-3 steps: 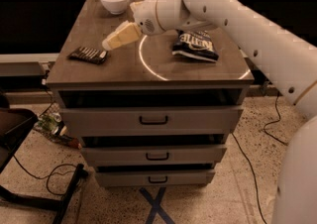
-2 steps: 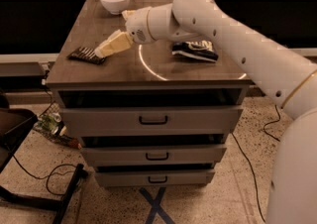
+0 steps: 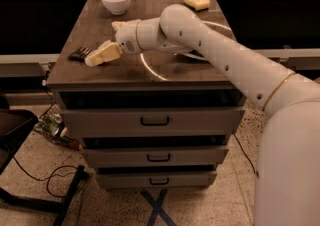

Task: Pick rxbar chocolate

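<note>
There, gripper (image 3: 96, 58) beside rxbar chocolate (image 3: 79, 53)

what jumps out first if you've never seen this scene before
The big white robot arm stretches from the lower right across the top of a three-drawer cabinet. Its gripper is near the left edge, right next to the small black rxbar chocolate. Behind them a white bowl stands at the back left and a yellow sponge lies at the back right.
</note>
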Controlling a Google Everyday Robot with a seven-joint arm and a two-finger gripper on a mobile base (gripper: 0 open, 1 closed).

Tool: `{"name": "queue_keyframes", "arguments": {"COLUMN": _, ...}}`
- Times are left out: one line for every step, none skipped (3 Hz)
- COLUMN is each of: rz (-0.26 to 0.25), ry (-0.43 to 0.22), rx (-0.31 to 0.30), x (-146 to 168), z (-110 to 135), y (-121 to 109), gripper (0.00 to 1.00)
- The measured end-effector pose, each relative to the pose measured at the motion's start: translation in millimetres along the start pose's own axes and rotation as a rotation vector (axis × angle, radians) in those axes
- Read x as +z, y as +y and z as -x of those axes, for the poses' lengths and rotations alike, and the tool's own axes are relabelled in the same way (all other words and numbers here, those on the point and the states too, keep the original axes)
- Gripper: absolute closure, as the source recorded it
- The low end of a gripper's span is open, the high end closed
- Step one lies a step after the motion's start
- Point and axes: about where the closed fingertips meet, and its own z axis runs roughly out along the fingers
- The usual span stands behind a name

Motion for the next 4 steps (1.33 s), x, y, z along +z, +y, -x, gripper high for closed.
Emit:
{"name": "queue_keyframes", "arguments": {"rz": 0.032, "ry": 0.005, "rx": 0.006, "x": 17, "z": -9, "y": 8, "gripper": 0.00}}
{"name": "queue_keyframes", "arguments": {"rz": 0.056, "ry": 0.030, "rx": 0.000, "x": 30, "z": -19, "y": 16, "gripper": 0.00}}
{"name": "queue_keyframes", "arguments": {"rz": 0.074, "ry": 0.045, "rx": 0.001, "x": 39, "z": -29, "y": 20, "gripper": 0.17}}
{"name": "queue_keyframes", "arguments": {"rz": 0.082, "ry": 0.038, "rx": 0.019, "x": 49, "z": -38, "y": 22, "gripper": 0.37}}
